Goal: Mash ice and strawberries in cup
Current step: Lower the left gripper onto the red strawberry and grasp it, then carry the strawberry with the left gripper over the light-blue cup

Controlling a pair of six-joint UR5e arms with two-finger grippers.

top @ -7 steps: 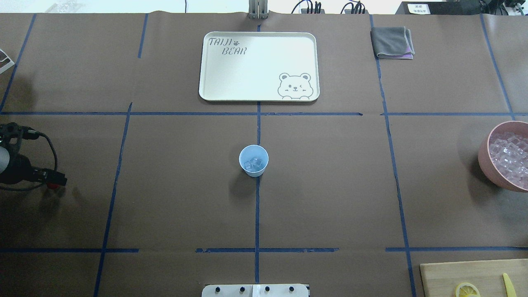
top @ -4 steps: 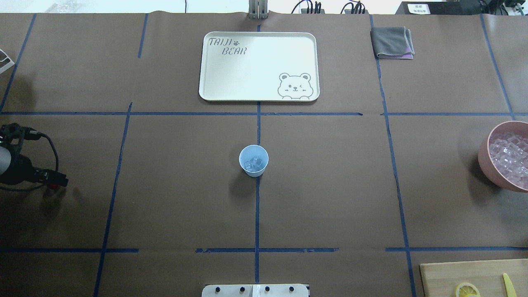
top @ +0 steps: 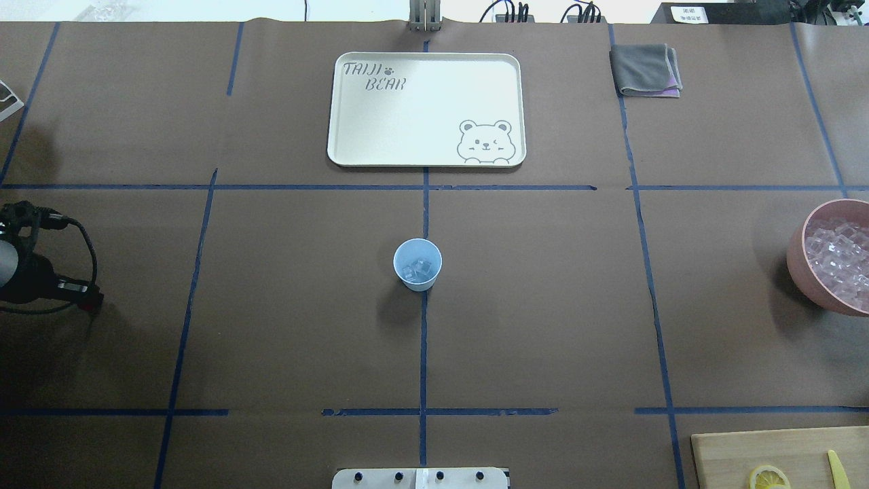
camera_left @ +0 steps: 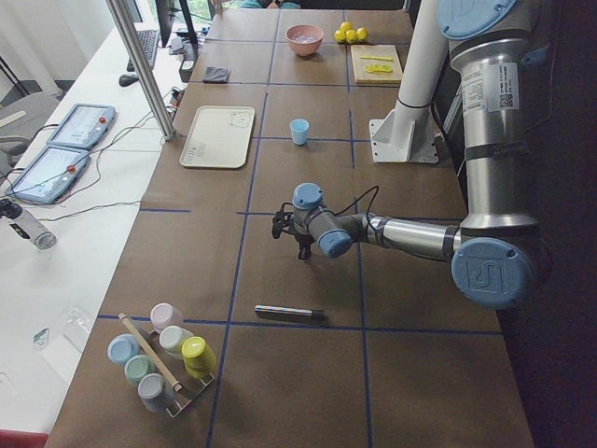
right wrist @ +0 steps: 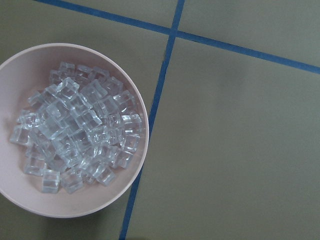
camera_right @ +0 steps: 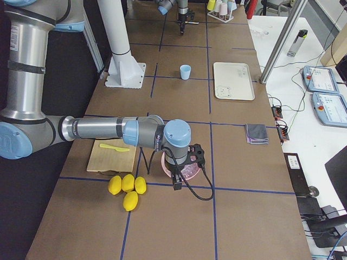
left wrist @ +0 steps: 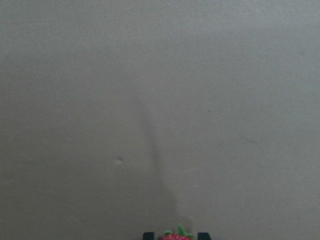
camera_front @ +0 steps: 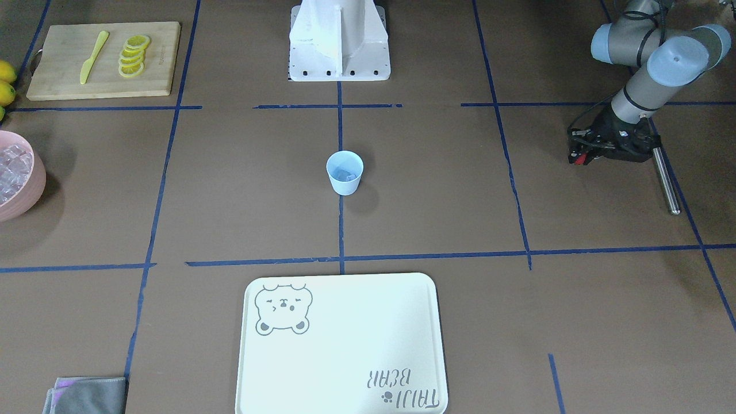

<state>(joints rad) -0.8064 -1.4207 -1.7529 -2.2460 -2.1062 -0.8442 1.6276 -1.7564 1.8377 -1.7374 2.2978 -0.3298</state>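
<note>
The pale-blue cup (top: 417, 265) stands at the table's middle, with a few ice cubes (top: 416, 271) inside; it also shows in the front-facing view (camera_front: 345, 172). My left gripper (top: 89, 304) hovers at the far left of the table, far from the cup. It is shut on a small red strawberry (left wrist: 177, 236), which shows between the fingertips (left wrist: 148, 235) in the left wrist view. My right gripper (camera_right: 176, 181) hangs over the pink bowl (right wrist: 127, 195) of ice cubes (right wrist: 75, 130) at the far right. I cannot tell whether it is open or shut.
A white bear tray (top: 426, 109) lies beyond the cup. A grey cloth (top: 645, 69) is at the back right. A metal rod (camera_front: 666, 184) lies by the left arm. A cutting board (camera_front: 103, 60) holds lemon slices and a yellow knife.
My left gripper has closed on the strawberry. The cup and bowl have not moved.
</note>
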